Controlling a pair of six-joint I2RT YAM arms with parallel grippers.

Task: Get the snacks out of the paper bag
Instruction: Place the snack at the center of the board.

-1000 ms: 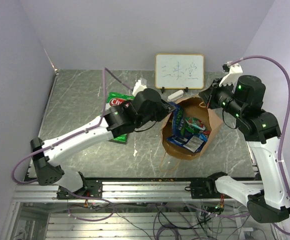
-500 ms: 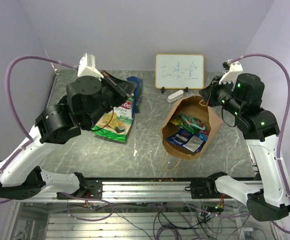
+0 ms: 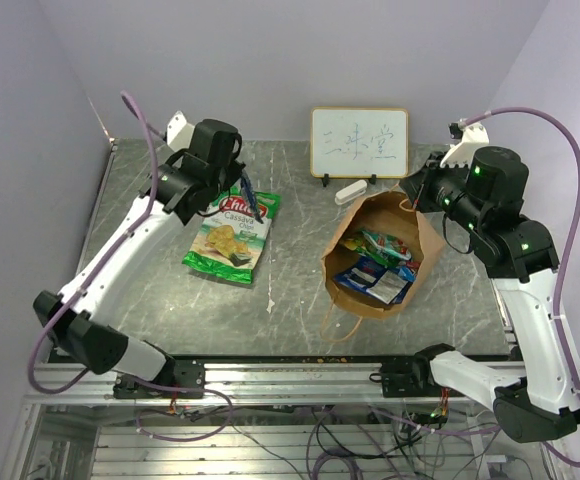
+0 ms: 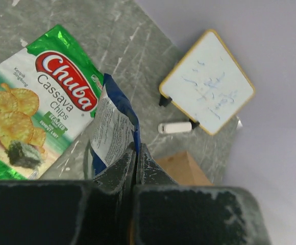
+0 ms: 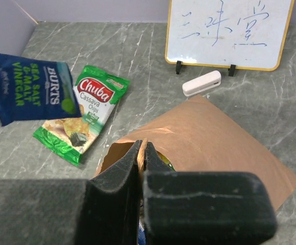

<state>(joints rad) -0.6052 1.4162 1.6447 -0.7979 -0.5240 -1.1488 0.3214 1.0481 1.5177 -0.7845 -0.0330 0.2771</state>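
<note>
Lying flat, Chuba bag (image 3: pixel 225 238) runs lengthwise near-to-far, logo far.

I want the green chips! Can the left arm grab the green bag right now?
Probably not yet. The left gripper is shut on the blue bag, so it is full. The green bag lies uncovered on the table right below, so it looks reachable after letting go.

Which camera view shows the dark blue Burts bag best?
Right wrist: the Burts bag shows its printed front. Left wrist shows its back, pinched in the left tool. Top view shows only a sliver.
</note>
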